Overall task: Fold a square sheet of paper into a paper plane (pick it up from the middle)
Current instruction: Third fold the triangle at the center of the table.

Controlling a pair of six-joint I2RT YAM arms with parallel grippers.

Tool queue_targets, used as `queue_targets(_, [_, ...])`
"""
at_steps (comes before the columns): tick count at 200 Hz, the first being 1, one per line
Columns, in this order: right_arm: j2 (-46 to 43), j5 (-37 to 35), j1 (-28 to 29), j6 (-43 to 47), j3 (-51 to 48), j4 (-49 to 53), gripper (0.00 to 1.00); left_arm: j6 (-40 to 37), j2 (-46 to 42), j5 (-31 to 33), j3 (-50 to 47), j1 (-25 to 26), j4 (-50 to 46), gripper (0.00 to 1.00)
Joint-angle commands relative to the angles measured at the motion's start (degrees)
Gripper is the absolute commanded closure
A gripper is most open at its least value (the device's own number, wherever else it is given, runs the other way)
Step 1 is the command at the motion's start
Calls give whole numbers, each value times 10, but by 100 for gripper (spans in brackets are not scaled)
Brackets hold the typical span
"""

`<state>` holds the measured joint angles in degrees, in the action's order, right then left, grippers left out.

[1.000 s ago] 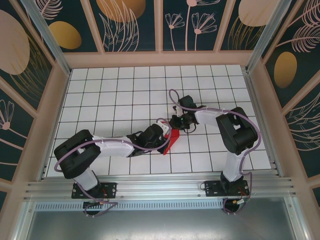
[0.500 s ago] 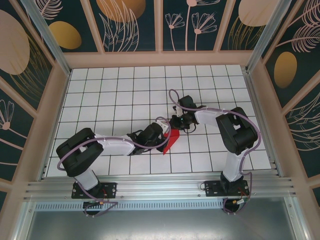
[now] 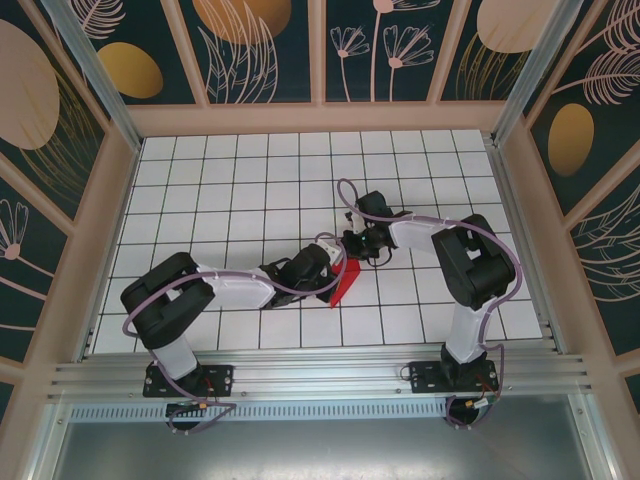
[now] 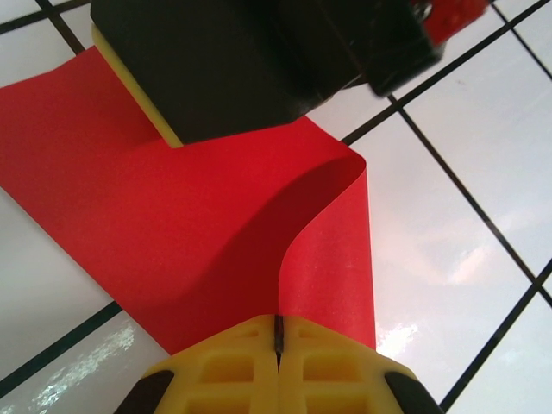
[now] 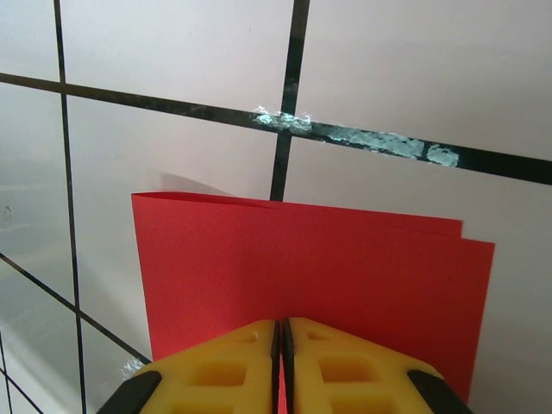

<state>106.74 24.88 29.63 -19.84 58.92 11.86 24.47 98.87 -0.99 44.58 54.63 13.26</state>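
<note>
The red paper (image 3: 345,283) is folded over once and sits near the middle of the bench (image 3: 250,180). The left claw (image 4: 278,335) pinches it tight and the right claw (image 5: 282,335) is part open around it. It has no pointed plane shape yet, so I think most folds are left to do.

paper (image 4: 172,224) between left hand (image 4: 278,335), right hand (image 5: 282,341)

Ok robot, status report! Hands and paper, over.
Left gripper shut on paper. Right gripper part open around it. Paper folded double. Nothing in the way.
</note>
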Motion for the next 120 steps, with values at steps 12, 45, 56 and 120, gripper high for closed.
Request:
queue_targets(12, [13, -9, 9, 1, -1, 25, 86, -8, 8, 8, 7, -5, -5, 100])
queue_targets(45, [13, -11, 9, 1, 1, 26, 86, 0, 9, 5, 0, -5, -1, 100])
queue_targets(56, [14, -12, 9, 1, 1, 27, 86, 3, 8, 3, -1, -5, 0, 100])
queue_targets(120, [15, -16, 9, -3, 1, 26, 86, 22, 9, -12, -7, -4, 6, 100])
